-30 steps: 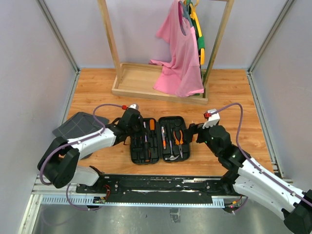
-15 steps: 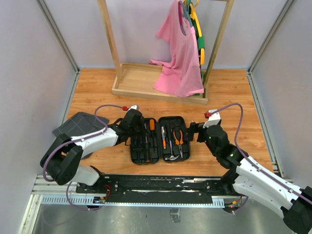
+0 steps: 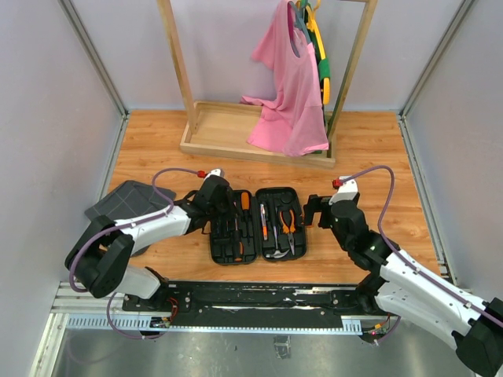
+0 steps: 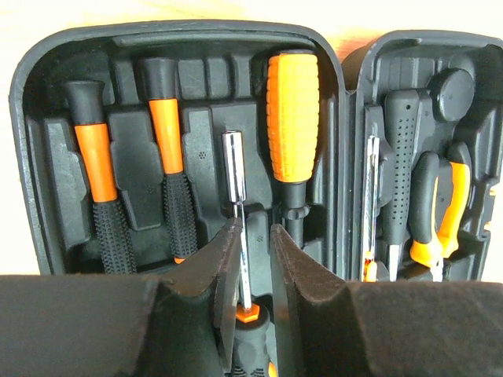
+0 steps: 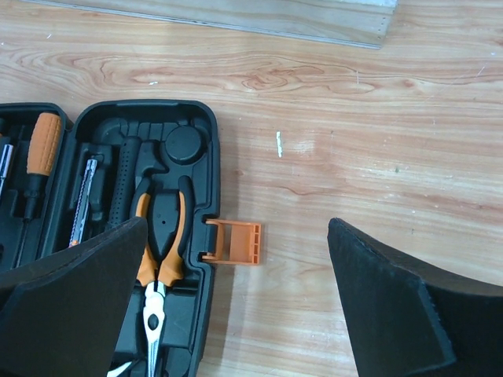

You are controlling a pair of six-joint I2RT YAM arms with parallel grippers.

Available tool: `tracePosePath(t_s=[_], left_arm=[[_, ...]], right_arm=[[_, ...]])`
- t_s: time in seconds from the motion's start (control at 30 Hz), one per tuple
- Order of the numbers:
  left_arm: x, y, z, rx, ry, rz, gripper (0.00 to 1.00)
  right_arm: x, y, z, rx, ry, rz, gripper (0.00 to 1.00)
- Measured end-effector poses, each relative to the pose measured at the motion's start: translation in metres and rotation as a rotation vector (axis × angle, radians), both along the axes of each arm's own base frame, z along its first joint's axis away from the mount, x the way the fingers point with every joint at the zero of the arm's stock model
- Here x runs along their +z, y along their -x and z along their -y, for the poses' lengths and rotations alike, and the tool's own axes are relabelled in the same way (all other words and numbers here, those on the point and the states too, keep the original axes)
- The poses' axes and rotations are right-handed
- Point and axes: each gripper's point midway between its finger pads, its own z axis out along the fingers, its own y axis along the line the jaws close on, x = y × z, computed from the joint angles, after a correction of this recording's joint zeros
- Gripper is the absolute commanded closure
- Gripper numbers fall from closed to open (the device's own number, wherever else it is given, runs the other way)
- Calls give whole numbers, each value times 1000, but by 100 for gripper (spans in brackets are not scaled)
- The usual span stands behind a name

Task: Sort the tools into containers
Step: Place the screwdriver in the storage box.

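Note:
The black tool case lies open on the wooden table. Its slots hold several orange-and-black screwdrivers in the left half and pliers in the right half. My left gripper is over the far part of the left half. It is opening over a screwdriver, whose chrome shaft points into the middle slot. My right gripper is wide open and empty above the table, just right of the case, over the orange latch.
A dark grey grid-patterned fabric lies left of the case under the left arm. A wooden clothes rack base with a pink shirt hanging over it stands behind. Bare wood table lies right of the case.
My left gripper has stayed over the case's left half with the screwdriver. My right gripper has shifted slightly away from the case's right edge.

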Motion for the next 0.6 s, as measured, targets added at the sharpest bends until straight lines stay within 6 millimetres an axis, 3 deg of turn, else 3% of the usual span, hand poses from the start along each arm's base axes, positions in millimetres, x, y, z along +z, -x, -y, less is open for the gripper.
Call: tracePosePath(t_s=[0.13, 0.37, 0.47, 0.6], left_arm=[[7, -3, -2, -4, -7, 33, 71], [43, -16, -15, 27, -9, 161, 69], [50, -25, -30, 72, -4, 186, 69], [41, -30, -59, 143, -21, 180, 69]], right_arm=[[4, -2, -7, 16, -5, -13, 2], [0, 0, -21, 77, -53, -54, 2], [-7, -3, -24, 88, -59, -112, 2], [-12, -5, -35, 118, -73, -169, 2]])
